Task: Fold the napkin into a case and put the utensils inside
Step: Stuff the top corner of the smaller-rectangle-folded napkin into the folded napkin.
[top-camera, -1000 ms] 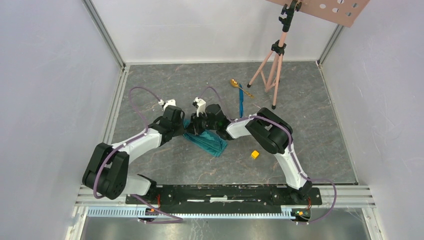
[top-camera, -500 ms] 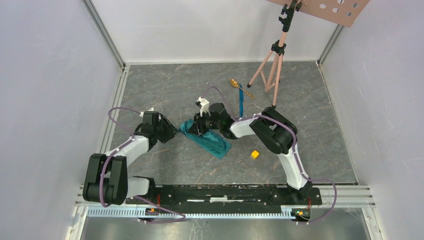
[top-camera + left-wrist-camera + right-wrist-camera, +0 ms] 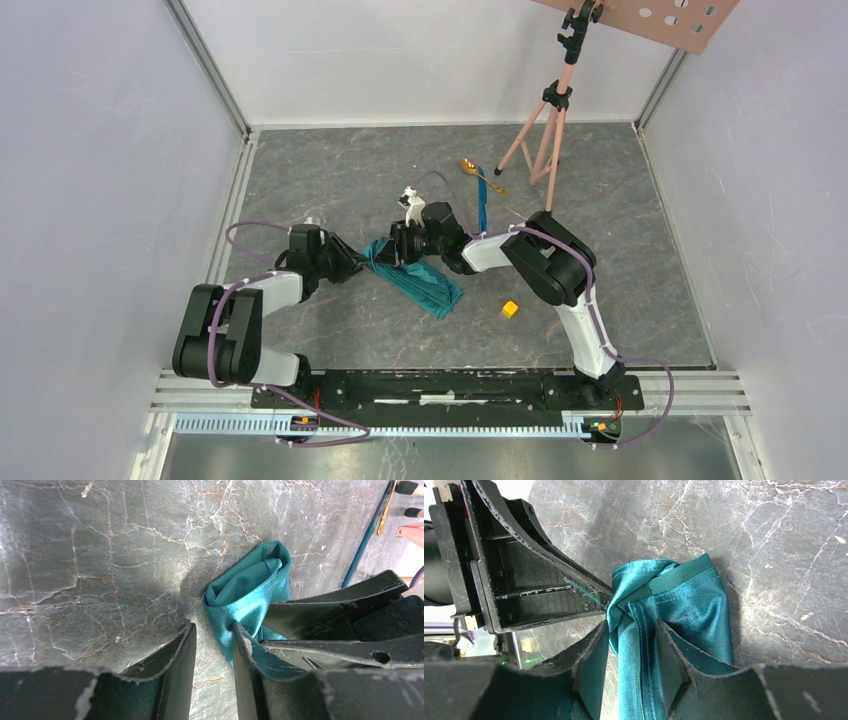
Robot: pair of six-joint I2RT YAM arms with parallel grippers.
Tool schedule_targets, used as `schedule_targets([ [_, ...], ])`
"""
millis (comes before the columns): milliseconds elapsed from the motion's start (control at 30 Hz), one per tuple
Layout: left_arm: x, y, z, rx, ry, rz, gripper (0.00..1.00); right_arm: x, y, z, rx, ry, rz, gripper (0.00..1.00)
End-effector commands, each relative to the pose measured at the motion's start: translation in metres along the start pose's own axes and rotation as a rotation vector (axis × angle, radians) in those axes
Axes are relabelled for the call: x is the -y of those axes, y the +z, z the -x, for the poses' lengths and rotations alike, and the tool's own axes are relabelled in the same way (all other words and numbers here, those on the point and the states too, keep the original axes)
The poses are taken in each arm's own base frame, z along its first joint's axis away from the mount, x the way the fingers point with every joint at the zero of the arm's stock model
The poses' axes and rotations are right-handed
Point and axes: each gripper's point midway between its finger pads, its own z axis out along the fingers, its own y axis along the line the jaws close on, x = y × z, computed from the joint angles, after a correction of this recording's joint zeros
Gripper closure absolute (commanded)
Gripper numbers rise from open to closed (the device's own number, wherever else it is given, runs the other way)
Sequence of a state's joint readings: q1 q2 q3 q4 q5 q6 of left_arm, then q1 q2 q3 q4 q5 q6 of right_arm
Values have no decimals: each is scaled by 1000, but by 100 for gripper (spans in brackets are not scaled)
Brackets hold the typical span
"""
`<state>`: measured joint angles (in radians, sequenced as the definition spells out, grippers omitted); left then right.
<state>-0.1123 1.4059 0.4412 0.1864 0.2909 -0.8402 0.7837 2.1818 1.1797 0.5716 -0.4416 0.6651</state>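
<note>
The teal napkin lies as a narrow folded bundle mid-floor, running diagonally. My right gripper is at its far-left end, part open around a rolled strip of the napkin between its fingers. My left gripper sits just left of that end, jaws slightly apart with only floor between them. The cloth end touches its right fingertip. The gold spoon and the blue knife lie side by side behind the napkin. Both show in the left wrist view, the knife and the spoon handle.
A small yellow cube lies right of the napkin. A pink tripod stands at the back right, near the utensils. White walls enclose the marble floor on three sides.
My left gripper has let go of the napkin's end and drawn back to the left, then eased close to it again. My right gripper stays on the cloth, shifted slightly away.
</note>
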Motion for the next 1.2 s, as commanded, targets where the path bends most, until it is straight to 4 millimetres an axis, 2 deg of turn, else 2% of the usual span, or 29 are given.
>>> schedule_targets([
  [0, -11, -4, -3, 19, -26, 39, 60, 15, 3, -17, -35, 75, -28, 54],
  [100, -13, -7, -3, 23, -19, 47, 60, 16, 1, -13, -24, 72, -36, 55],
  [233, -15, -7, -6, 16, -20, 46, 61, 16, -1, -9, -2, 114, -16, 65],
  [433, -17, -7, -8, 11, -16, 46, 62, 12, 2, -14, -28, 146, 27, 59],
  [567, -18, -6, -8, 13, -13, 46, 62, 15, -4, -17, -19, 204, 26, 59],
  [600, -17, -6, -8, 13, -11, 44, 62, 17, -5, -16, -13, 228, 24, 62],
  [667, -18, -7, -9, 14, -12, 43, 62, 20, -5, -17, -10, 256, 14, 81],
  [700, -18, -7, -9, 14, -10, 43, 62, 23, -3, -18, -11, 264, -2, 85],
  [767, -18, -7, -10, 12, -10, 43, 60, 25, -1, -18, -21, 248, -6, 83],
  [833, -20, -7, -11, 11, -10, 46, 60, 26, 0, -20, -31, 235, -11, 76],
  [1000, -14, 0, -9, -6, -15, 28, 61, 23, 11, -24, -64, 135, -29, 83],
  [1167, -8, 2, -6, -6, -15, 9, 62, 18, 23, -31, -110, -72, -116, 80],
])
